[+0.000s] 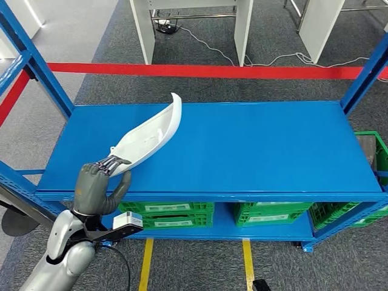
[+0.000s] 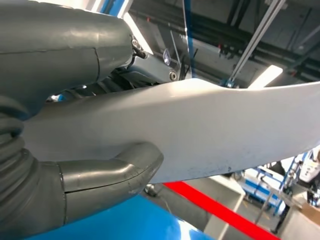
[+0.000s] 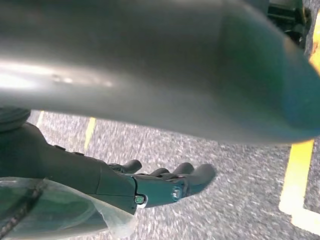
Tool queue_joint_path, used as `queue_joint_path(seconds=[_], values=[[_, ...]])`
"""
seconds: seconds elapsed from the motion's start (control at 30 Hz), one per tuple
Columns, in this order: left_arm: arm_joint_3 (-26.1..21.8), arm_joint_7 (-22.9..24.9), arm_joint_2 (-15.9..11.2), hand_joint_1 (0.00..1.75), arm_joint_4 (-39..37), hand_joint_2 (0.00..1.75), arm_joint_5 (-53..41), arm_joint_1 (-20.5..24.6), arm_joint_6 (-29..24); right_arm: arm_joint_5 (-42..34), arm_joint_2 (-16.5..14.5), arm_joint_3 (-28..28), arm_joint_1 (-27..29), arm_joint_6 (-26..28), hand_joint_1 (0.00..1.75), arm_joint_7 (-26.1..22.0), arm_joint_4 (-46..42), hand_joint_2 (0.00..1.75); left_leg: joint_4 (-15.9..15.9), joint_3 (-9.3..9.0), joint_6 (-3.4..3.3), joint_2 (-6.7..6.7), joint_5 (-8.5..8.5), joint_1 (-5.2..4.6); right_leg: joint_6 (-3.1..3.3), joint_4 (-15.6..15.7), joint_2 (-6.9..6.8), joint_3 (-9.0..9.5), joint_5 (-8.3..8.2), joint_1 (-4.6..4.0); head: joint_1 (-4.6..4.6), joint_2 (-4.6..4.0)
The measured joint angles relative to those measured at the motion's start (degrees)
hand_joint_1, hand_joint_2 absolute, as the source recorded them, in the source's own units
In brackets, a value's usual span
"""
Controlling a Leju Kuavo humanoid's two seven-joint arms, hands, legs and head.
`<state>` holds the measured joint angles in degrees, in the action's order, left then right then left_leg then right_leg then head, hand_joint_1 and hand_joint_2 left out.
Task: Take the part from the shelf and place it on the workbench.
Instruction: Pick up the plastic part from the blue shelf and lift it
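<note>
From my head view the near end of the curved white part is hidden under the left hand, whose fingers lie over it and thumb under it, gripping it; the far end is raised off the blue shelf. My right hand hangs over grey floor, fingers loosely extended, holding nothing.

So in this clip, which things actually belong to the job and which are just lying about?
Part of the job:
- white part, one end held by the left hand
- blue shelf under it

Just lying about:
- green crates on the lower level
- red barrier belt
- white table legs behind
- right hand, hanging over the floor
</note>
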<state>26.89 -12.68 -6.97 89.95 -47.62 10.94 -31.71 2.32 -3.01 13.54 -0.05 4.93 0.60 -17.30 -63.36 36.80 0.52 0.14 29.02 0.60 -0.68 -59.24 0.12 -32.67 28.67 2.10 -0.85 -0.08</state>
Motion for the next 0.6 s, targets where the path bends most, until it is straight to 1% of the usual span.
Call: queue_joint_path(seconds=[0.03,0.07,0.1,0.13,0.17,0.2,0.23,0.27,0.3,0.33,0.37,0.4,0.43,0.47,0.5,0.53,0.57,0.6], values=[[-0.03,-0.15,0.03,1.75,0.40,1.75,0.25,-0.24,0.12,-0.16,0.00,-0.02,0.01,-0.16,0.00,-0.15,-0.03,0.00,-3.48,1.03,0.24,0.00,2.77,0.02,0.37,-0.02,-0.06,-0.51,-0.42,-0.08,0.04,0.01],[-0.03,-0.32,0.05,1.75,0.73,1.75,0.49,-0.47,0.21,-0.31,-0.01,-0.03,0.05,-0.33,0.00,-0.34,-0.06,0.00,-7.35,1.97,0.39,0.00,5.21,0.03,0.60,-0.03,-0.13,-1.09,-0.86,-0.17,0.04,0.01],[-0.03,-0.48,0.07,1.75,0.97,1.75,0.73,-0.71,0.31,-0.38,-0.01,-0.03,0.07,-0.43,0.00,-0.51,-0.08,0.00,-10.45,2.46,0.42,-0.01,6.67,0.03,0.70,-0.05,-0.17,-1.68,-1.29,-0.28,0.04,0.00],[-0.03,-0.64,0.08,1.75,1.17,1.75,1.02,-0.98,0.40,-0.41,-0.01,-0.04,0.08,-0.48,0.00,-0.68,-0.08,0.00,-11.92,2.20,0.34,-0.01,6.92,0.02,0.71,-0.07,-0.20,-2.26,-1.73,-0.39,0.03,0.00],[-0.03,-0.78,0.11,1.75,1.36,1.75,1.31,-1.21,0.48,-0.38,-0.01,-0.05,0.07,-0.40,0.00,-0.85,-0.08,0.00,-11.23,0.97,0.14,-0.01,6.04,0.01,0.69,-0.08,-0.21,-2.82,-2.19,-0.50,0.02,-0.01],[-0.04,-0.92,0.19,1.75,1.58,1.75,1.61,-1.39,0.58,-0.32,-0.01,-0.07,0.06,-0.25,0.00,-1.02,-0.08,0.00,-8.37,-1.29,-0.20,-0.01,4.49,-0.04,0.62,-0.08,-0.20,-3.35,-2.65,-0.61,0.03,-0.01],[-0.04,-1.06,0.27,1.75,1.85,1.75,1.89,-1.50,0.70,-0.23,-0.02,-0.09,0.04,-0.04,0.00,-1.21,-0.08,0.00,-4.22,-4.17,-0.68,-0.03,3.20,-0.16,0.48,-0.08,-0.19,-3.76,-3.08,-0.67,0.02,-0.01],[-0.04,-1.20,0.38,1.75,2.10,1.75,2.16,-1.57,0.82,-0.13,-0.04,-0.11,0.03,0.22,0.00,-1.40,-0.08,0.00,0.17,-7.02,-1.13,-0.05,2.55,-0.32,0.24,-0.08,-0.18,-4.07,-3.50,-0.76,-0.01,-0.01],[-0.04,-1.35,0.48,1.75,2.32,1.75,2.37,-1.62,0.95,-0.04,-0.07,-0.13,0.03,0.42,0.00,-1.57,-0.08,0.00,3.57,-9.10,-1.48,-0.08,2.41,-0.51,-0.10,-0.01,-0.20,-4.25,-3.94,-0.77,-0.02,-0.01],[-0.03,-1.47,0.56,1.75,2.46,1.75,2.53,-1.67,1.04,0.03,-0.09,-0.15,0.01,0.57,0.00,-1.71,-0.08,0.00,5.53,-10.16,-1.73,-0.12,2.63,-0.72,-0.53,0.14,-0.24,-4.33,-4.40,-0.70,-0.02,-0.01],[-0.02,-1.55,0.66,1.75,2.54,1.75,2.64,-1.77,1.10,0.08,-0.09,-0.16,-0.02,0.68,0.00,-1.80,-0.08,0.00,6.29,-10.36,-1.83,-0.15,2.63,-0.90,-0.99,0.38,-0.28,-4.35,-4.92,-0.65,-0.03,-0.01],[-0.02,-1.60,0.77,1.75,2.57,1.75,2.68,-1.87,1.16,0.10,-0.09,-0.16,-0.02,0.73,0.00,-1.86,-0.07,0.00,6.63,-10.07,-1.99,-0.13,2.10,-0.85,-1.40,0.56,-0.32,-4.42,-5.28,-0.52,-0.02,-0.01],[-0.01,-1.60,0.87,1.75,2.59,1.75,2.71,-1.95,1.23,0.10,-0.08,-0.17,-0.01,0.80,0.00,-1.88,-0.05,0.00,6.98,-9.72,-2.23,-0.03,1.42,-0.82,-1.70,0.47,-0.31,-4.68,-4.98,-0.46,-0.02,-0.01],[-0.01,-1.61,1.00,1.75,2.61,1.75,2.72,-2.00,1.29,0.10,-0.08,-0.19,0.01,0.87,0.00,-1.89,-0.04,0.00,7.32,-9.23,-2.58,0.08,0.65,-0.74,-1.89,-0.42,-0.26,-5.21,-3.52,-0.47,-0.14,-0.01],[-0.01,-1.61,1.12,1.75,2.63,1.75,2.75,-2.06,1.33,0.10,-0.07,-0.21,0.02,0.93,0.00,-1.89,-0.03,0.00,7.60,-8.57,-2.90,0.20,-0.15,-0.66,-1.99,-2.45,-0.22,-5.98,-1.07,-0.50,-0.30,-0.01],[-0.01,-1.61,1.22,1.75,2.65,1.75,2.84,-2.13,1.36,0.10,-0.07,-0.24,0.01,1.00,0.00,-1.90,-0.03,0.00,7.57,-7.79,-3.16,0.28,-0.80,-0.80,-2.06,-5.51,-0.19,-6.87,1.91,-0.55,-0.46,-0.01],[-0.01,-1.62,1.30,1.75,2.66,1.75,2.96,-2.26,1.38,0.11,-0.06,-0.28,0.00,1.07,0.00,-1.92,-0.03,0.00,7.50,-6.91,-3.35,0.30,-1.45,-0.92,-2.16,-9.23,-0.17,-7.69,4.52,-0.58,-0.62,-0.01],[-0.01,-1.66,1.35,1.75,2.66,1.75,3.22,-2.42,1.44,0.11,-0.05,-0.33,0.00,1.13,0.00,-1.96,-0.04,0.00,7.39,-6.04,-3.38,0.33,-2.06,-1.05,-2.25,-12.52,-0.18,-8.11,5.85,-0.59,-0.69,0.00]])
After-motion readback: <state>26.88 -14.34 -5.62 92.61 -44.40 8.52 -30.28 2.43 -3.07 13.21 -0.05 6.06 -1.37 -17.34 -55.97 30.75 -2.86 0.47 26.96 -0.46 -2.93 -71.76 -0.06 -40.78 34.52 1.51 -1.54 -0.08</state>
